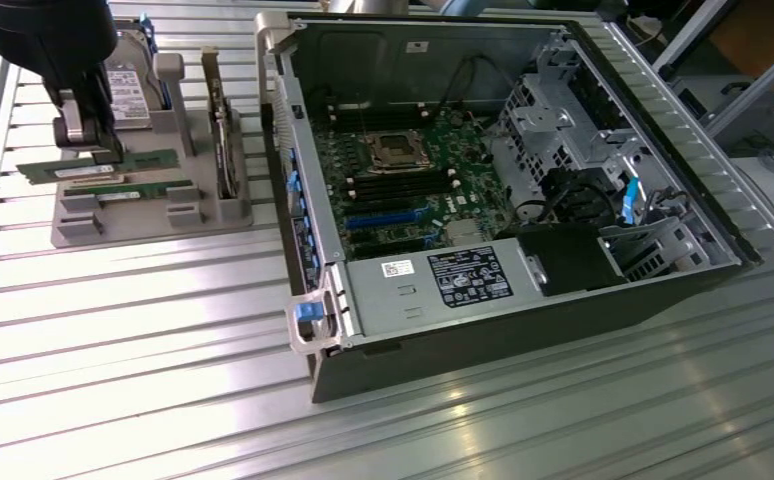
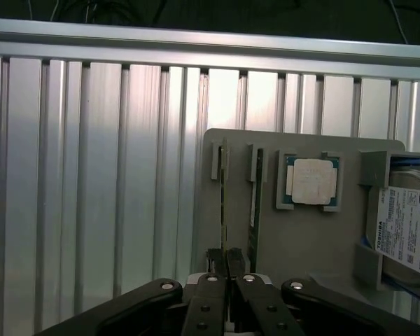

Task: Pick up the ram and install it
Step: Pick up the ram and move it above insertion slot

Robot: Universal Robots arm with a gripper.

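1. The gripper [image 2: 225,264] is clenched on the ram [image 2: 224,203]. The thin green stick stands on edge between the jaws, and its far end is up above the grey holder [image 2: 301,238].
2. Just beside the jaws stands the second stick [image 2: 253,196], untouched. Farther out on that side lie the processor chip [image 2: 311,180] and the hard drive [image 2: 406,234].
3. As I judge it, the grasp is made and the ram appears already lifted clear. Carrying and seating it are left.
4. The wrist view gives the pinch itself. The exterior view adds the open computer case [image 1: 521,345], well apart from the jaws toward the exterior view's right, with its motherboard [image 1: 421,205] exposed.
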